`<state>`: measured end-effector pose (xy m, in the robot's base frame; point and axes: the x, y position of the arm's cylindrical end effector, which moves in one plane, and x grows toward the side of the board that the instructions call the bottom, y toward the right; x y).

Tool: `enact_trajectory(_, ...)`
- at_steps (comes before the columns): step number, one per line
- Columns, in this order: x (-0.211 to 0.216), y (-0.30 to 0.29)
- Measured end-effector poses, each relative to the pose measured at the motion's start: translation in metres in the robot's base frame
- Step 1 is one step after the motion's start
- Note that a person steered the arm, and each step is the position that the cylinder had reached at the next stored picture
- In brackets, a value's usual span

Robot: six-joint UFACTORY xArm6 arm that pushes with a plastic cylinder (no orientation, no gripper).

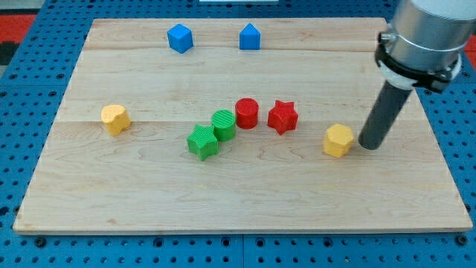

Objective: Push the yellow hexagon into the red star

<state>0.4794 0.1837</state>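
Observation:
The yellow hexagon [338, 140] lies on the wooden board at the view's right of centre. The red star [282, 116] lies up and to its left, a short gap away. My tip [368, 143] rests on the board just to the right of the yellow hexagon, close to it, whether touching I cannot tell. The dark rod rises from the tip up to the grey arm at the view's top right.
A red cylinder [247, 113] sits left of the red star, then a green cylinder [223, 124] and a green star [202, 142]. A yellow block [115, 118] lies at the left. Two blue blocks [180, 38] [250, 36] lie near the board's top edge.

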Motion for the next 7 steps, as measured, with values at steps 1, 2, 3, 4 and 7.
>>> enact_trajectory(1, 0.012, 0.006)
enact_trajectory(2, 0.035, -0.026)
enact_trajectory(3, 0.005, -0.039)
enact_trajectory(4, -0.017, -0.027)
enact_trajectory(7, -0.024, -0.093)
